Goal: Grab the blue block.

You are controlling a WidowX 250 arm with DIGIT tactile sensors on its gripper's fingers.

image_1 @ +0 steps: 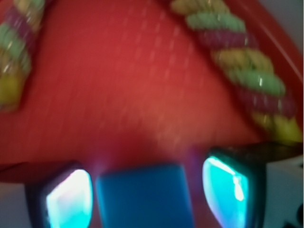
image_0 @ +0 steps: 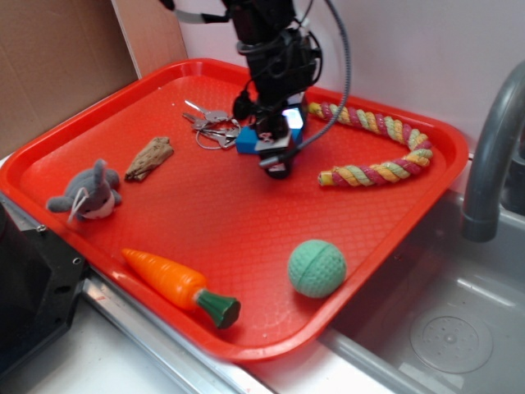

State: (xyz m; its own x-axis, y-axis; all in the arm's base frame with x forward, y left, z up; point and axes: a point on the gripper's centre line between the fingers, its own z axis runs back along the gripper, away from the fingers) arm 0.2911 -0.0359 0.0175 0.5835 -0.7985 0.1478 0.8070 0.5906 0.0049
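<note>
Gripper [image_0: 275, 139] sits low over the red tray [image_0: 246, 222] near its far edge, blue block [image_0: 248, 143] between its fingers. In the blurry wrist view the block [image_1: 145, 194] lies between the two pads [image_1: 69, 199], narrow gaps either side, so jaws look open, not clamped. Keys [image_0: 209, 125] in plain view left of the arm; rope [image_0: 381, 148] just beside.
</note>
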